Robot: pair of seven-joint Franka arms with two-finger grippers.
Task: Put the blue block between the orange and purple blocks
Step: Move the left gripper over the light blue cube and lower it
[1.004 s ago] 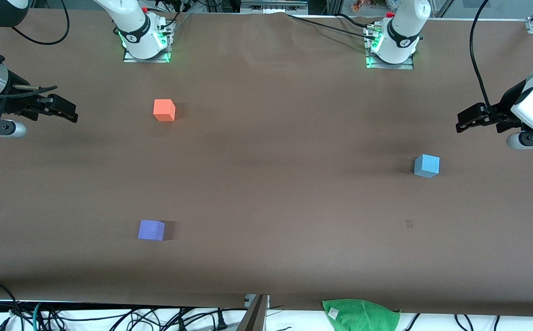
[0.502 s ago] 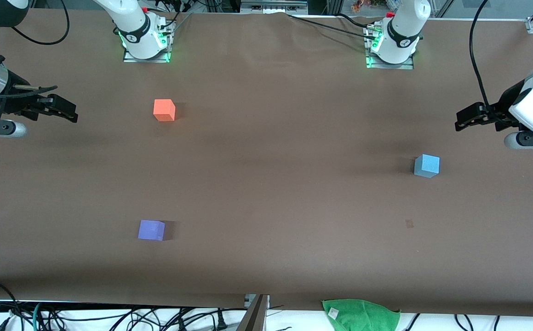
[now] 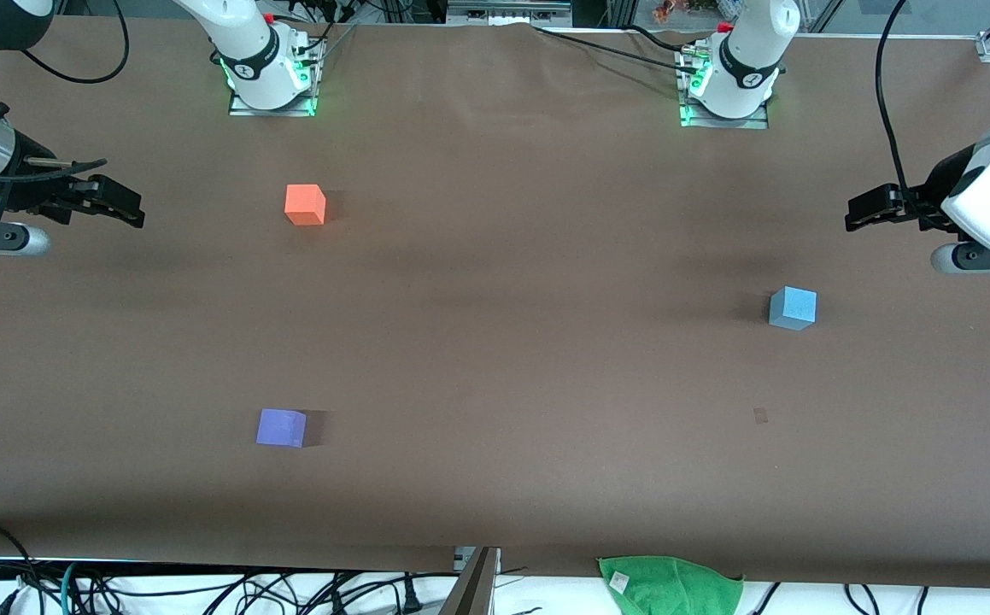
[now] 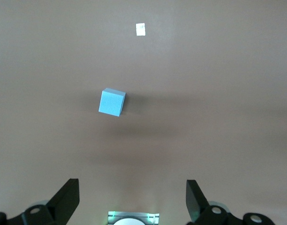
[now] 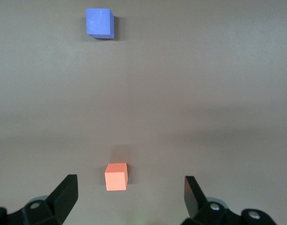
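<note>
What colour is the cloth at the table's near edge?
Bright green cloth, best seen in the front view.

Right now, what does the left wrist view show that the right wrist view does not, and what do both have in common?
Only the left wrist view shows the blue block, alone on the brown table cover, with a small pale mark on the cover. Only the right wrist view shows the orange block and the purple block, set apart with bare cover between them. Both share the same brown cover and an open, empty end effector above it: the left end effector and the right end effector.
</note>
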